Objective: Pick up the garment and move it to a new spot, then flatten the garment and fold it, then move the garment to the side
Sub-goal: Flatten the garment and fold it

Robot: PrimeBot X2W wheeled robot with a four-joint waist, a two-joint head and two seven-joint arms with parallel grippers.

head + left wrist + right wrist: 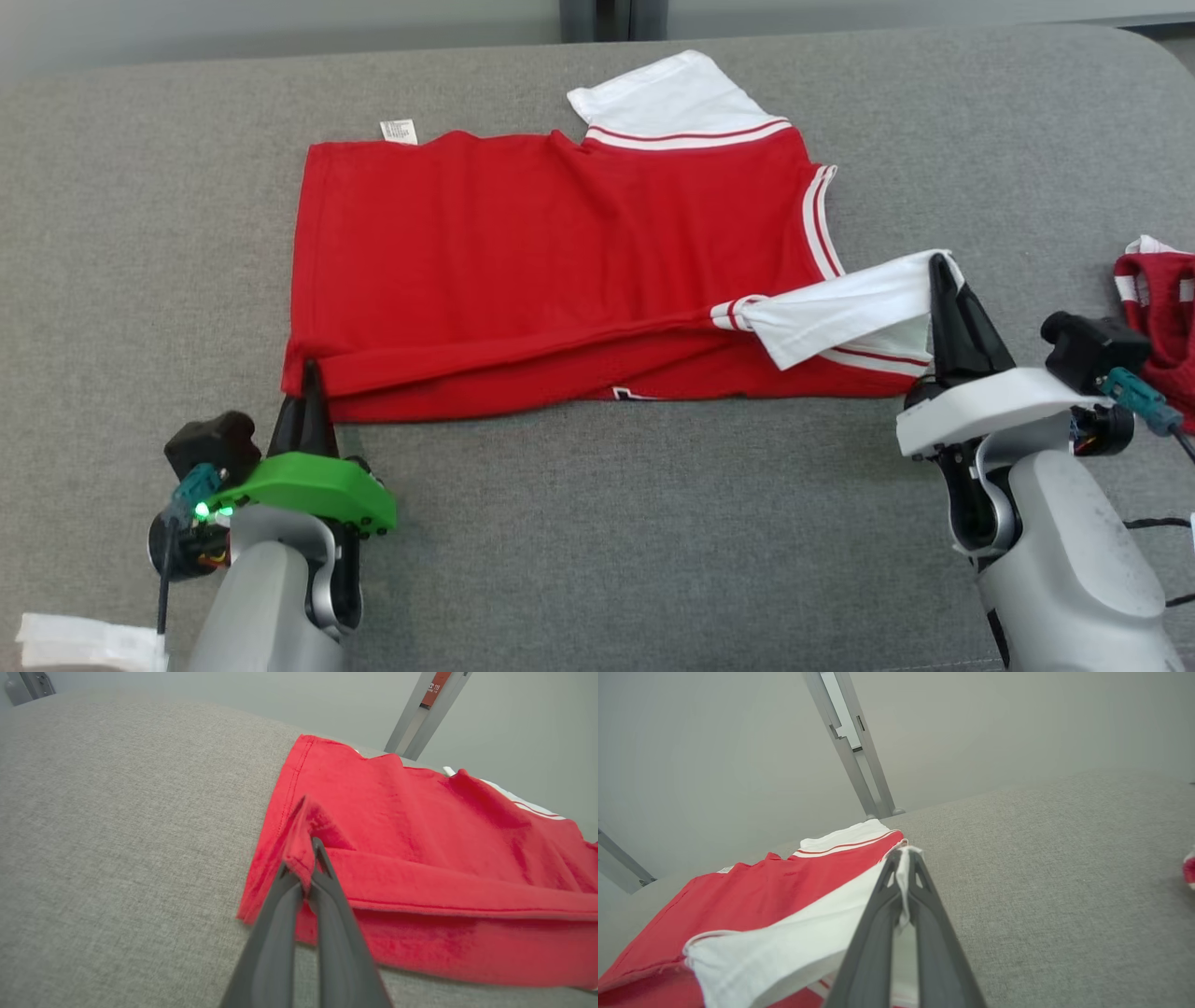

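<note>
A red garment [551, 261] with white sleeves and striped trim lies spread on the grey cloth-covered table [597, 523]. Its near edge is lifted into a fold running between my two grippers. My left gripper [311, 375] is shut on the garment's near left corner [303, 826], which bunches up between the fingers [327, 891]. My right gripper [941, 268] is shut on the tip of the white sleeve [840, 313] at the near right; in the right wrist view the white cloth [903, 872] runs down between the two dark fingers [934, 914].
A second red and white garment [1162, 308] lies bunched at the table's right edge. A white tag [399, 132] sticks out at the garment's far left. Some white paper [84, 642] sits at the near left corner. Wall and metal posts [850, 742] stand behind.
</note>
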